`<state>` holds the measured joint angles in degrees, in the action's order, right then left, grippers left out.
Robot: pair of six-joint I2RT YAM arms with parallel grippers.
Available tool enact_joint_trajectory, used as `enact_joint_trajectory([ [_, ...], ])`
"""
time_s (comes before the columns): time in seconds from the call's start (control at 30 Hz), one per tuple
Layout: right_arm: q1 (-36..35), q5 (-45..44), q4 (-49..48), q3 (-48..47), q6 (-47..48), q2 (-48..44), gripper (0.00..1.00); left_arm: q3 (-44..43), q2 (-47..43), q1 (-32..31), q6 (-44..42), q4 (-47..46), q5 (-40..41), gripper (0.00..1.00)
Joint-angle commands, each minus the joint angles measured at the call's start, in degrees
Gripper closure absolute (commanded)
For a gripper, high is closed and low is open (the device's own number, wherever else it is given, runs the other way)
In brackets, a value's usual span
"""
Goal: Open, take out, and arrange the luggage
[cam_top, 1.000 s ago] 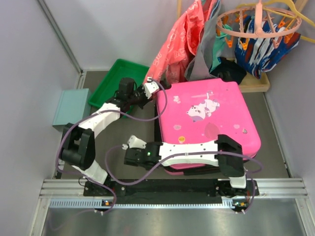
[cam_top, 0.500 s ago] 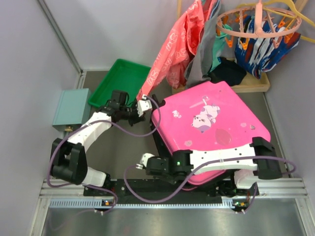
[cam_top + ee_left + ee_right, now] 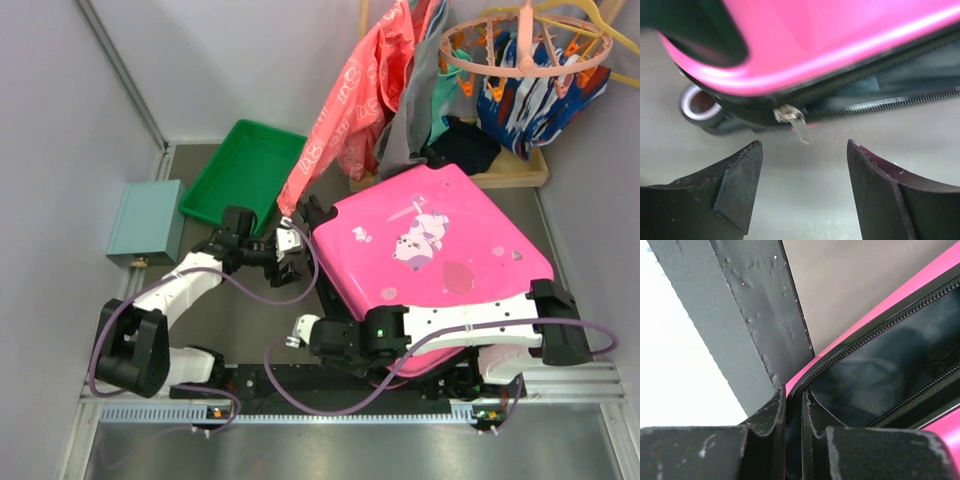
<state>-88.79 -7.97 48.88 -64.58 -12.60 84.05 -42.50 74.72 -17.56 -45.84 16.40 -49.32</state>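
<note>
Left gripper jaws apart, zipper pull dead ahead, seam running crosswise; right gripper pinched on luggage lower shell rim at its near-left corner, lid tilted up

The large hot-pink hard-shell suitcase with white cartoon stickers sits on the grey worktop, its lid tilted up above the dark lower half. The left end effector is just beside its left corner, and the right end effector is at its near-left edge. A green plastic tray and a small pale-teal box lie to the left.
</note>
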Motion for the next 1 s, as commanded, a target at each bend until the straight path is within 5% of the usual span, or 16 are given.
enact_joint_trajectory([
  [0.0,-0.77,17.02,-6.96,0.68,0.82,0.59,1.0,-1.0,0.07,-0.02,4.69,-10.06,-5.09,0.26],
  [0.37,-0.06,18.07,-7.48,0.77,0.65,1.29,1.0,-5.48,6.75,-3.36,4.8,-12.01,1.41,0.32],
  [0.63,0.2,18.43,-8.63,2.0,0.3,1.64,1.0,-5.4,4.21,-3.44,5.59,-12.54,-2.8,1.0],
  [0.97,0.11,18.6,-8.8,2.96,0.03,1.38,1.0,-6.8,1.83,-3.27,13.22,-11.04,1.14,1.0],
])
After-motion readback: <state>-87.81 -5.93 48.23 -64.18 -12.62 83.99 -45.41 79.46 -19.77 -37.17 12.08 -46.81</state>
